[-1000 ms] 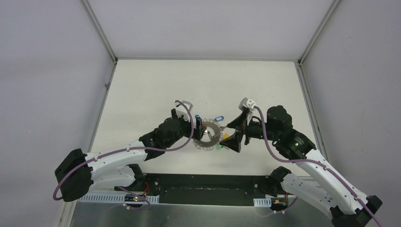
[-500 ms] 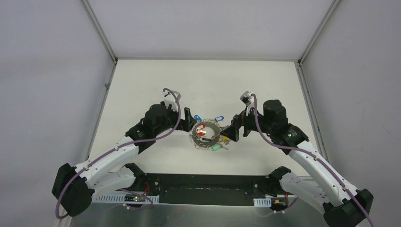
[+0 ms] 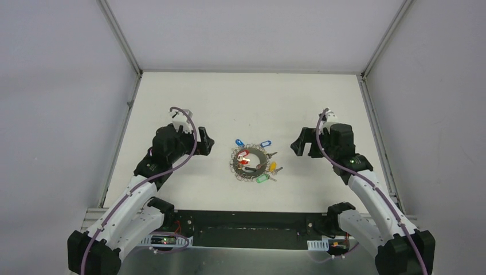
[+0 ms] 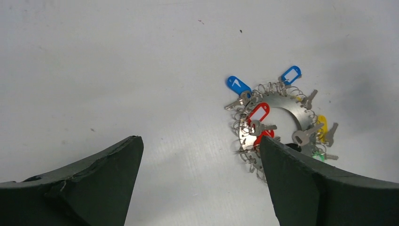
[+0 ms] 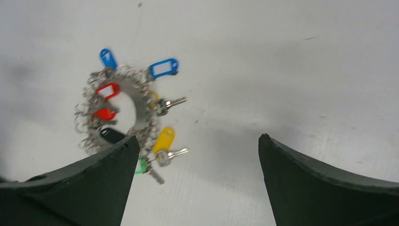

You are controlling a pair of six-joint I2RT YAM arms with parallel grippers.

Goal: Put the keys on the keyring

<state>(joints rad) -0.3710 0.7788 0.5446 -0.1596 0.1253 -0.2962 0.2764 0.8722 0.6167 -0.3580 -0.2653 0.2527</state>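
The left gripper (image 3: 202, 143) and right gripper (image 3: 301, 146) both gape wide, empty. The keyring (image 3: 261, 157) lies flat between them, about equally near each. Keys (image 3: 273, 167) cluster round it, yellow and green towards the right gripper.

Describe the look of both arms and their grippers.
The left arm and right arm have white links and bulky black joints. A purple cable runs along each. The left gripper and right gripper are black, and their fingers are dark, matte wedges.
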